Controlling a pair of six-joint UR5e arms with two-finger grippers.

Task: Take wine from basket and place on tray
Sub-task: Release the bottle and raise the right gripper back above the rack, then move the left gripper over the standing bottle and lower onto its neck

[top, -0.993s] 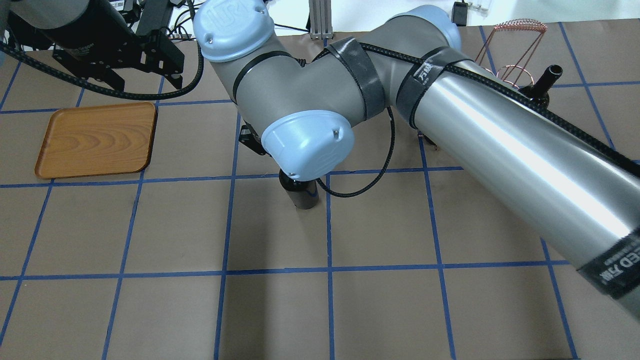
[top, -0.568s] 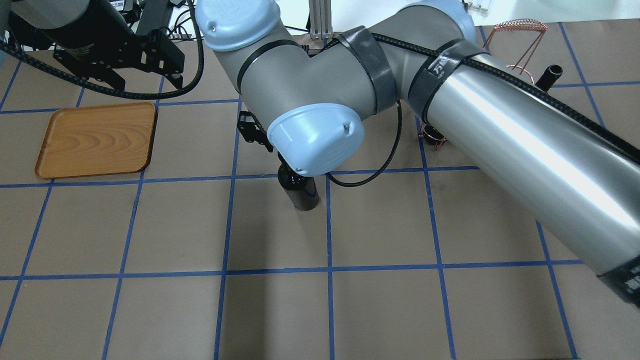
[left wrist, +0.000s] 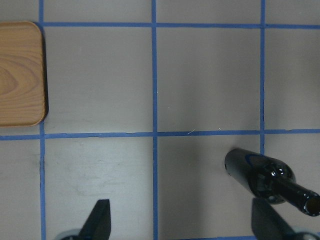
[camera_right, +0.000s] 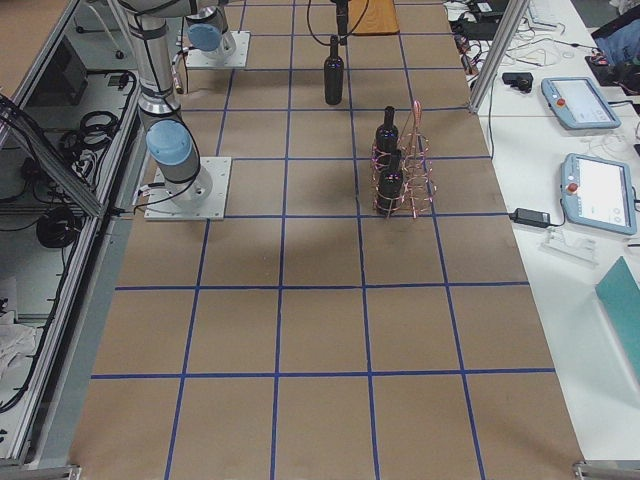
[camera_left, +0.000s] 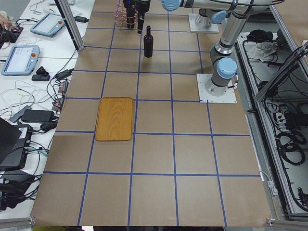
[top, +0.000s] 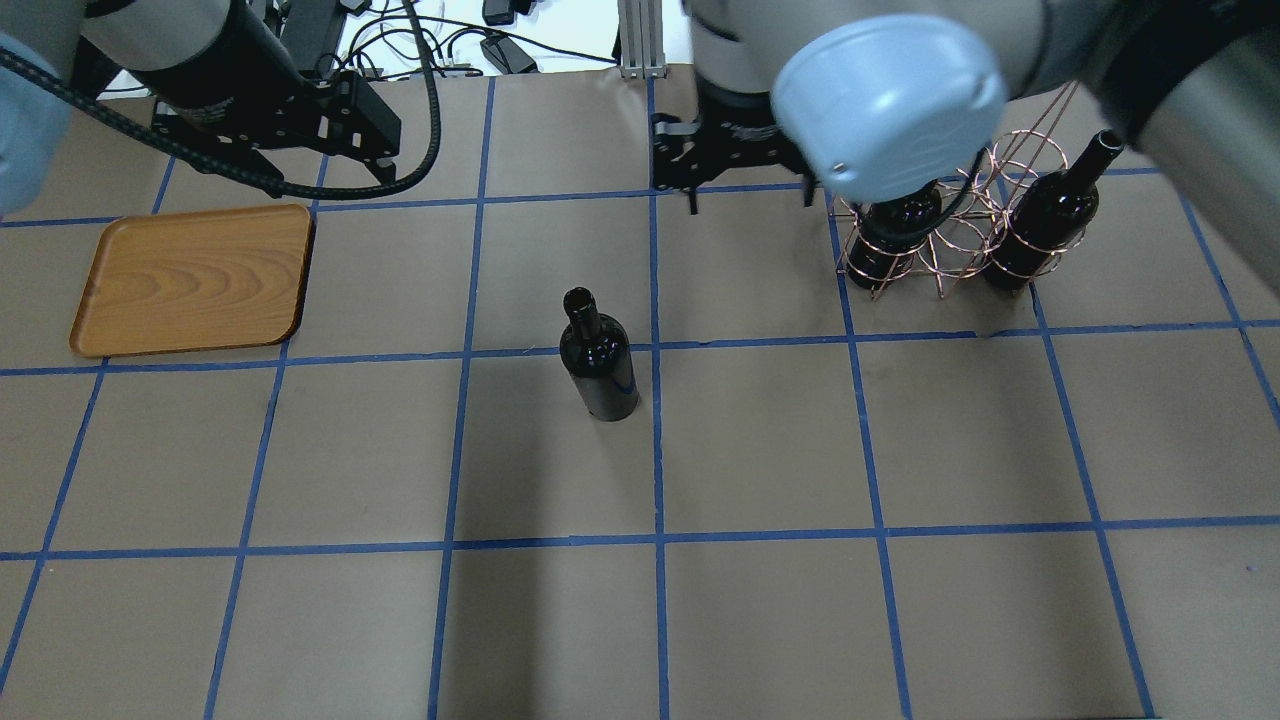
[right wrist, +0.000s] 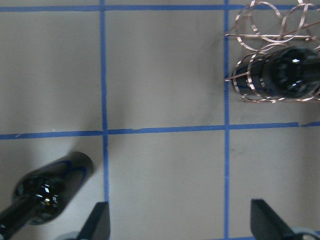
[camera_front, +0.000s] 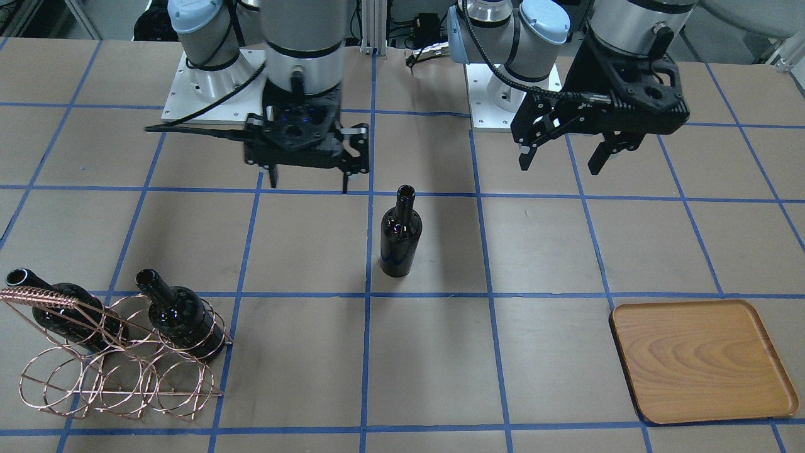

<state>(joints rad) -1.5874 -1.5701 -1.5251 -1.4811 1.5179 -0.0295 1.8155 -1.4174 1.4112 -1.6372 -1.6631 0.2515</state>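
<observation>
One black wine bottle (top: 598,360) now stands upright and alone near the middle of the table (top: 760,450), with nothing touching it. A second ago the right arm was stretched over this spot and hid the bottle's top. That arm has since risen and swung sideways toward the wire basket. The right gripper (camera_front: 309,182) hangs above the table behind the bottle, fingers spread wide and holding nothing, and its wrist camera shows only bare table between them. The bottle sits between the copper wire basket (camera_front: 126,371) and the wooden tray (camera_front: 698,358), well apart from both. Two other bottles (camera_front: 182,314) remain in the basket's rings, and the tray holds nothing. The left gripper (camera_front: 558,165) hovers on the tray's side of the table, also spread open and holding nothing, and its wrist camera sees the bottle off to one side and a corner of the tray. This looks like a handover point: the bottle is out of the basket but has not reached the tray. The left gripper seems best placed to take it next.
</observation>
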